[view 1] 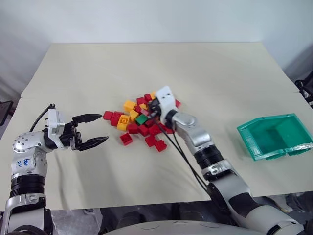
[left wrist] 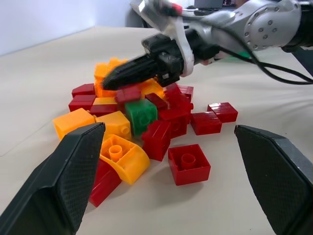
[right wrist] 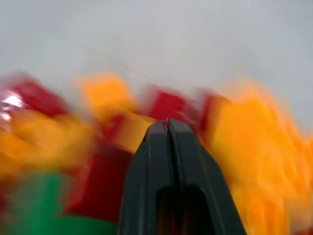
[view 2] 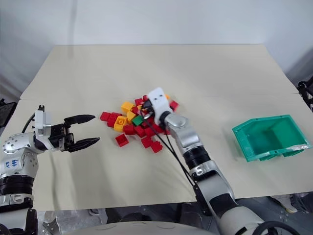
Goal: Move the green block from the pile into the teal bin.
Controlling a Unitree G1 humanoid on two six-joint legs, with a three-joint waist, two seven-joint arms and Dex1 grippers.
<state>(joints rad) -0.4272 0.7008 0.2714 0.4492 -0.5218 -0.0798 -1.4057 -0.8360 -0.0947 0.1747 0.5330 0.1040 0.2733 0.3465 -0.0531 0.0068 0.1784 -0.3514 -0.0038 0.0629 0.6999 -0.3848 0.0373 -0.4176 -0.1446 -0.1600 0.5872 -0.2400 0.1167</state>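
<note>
Green block (left wrist: pixel 142 115) in the pile (view 1: pixel 139 122), under the closed right claw (left wrist: pixel 113 81).

Beige table (view 1: pixel 146 73); pile (view 1: pixel 139 122) with green block (view 1: pixel 142 119) mid-table, teal bin (view 1: pixel 275 135) well apart, rightward.

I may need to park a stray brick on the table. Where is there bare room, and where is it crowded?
Bare: the table beyond the pile, the stretch between the pile and the teal bin, and the near edge. Crowded: mid-table, where the shut right pincer pokes in above the green block, with the open left pincer beside.
</note>
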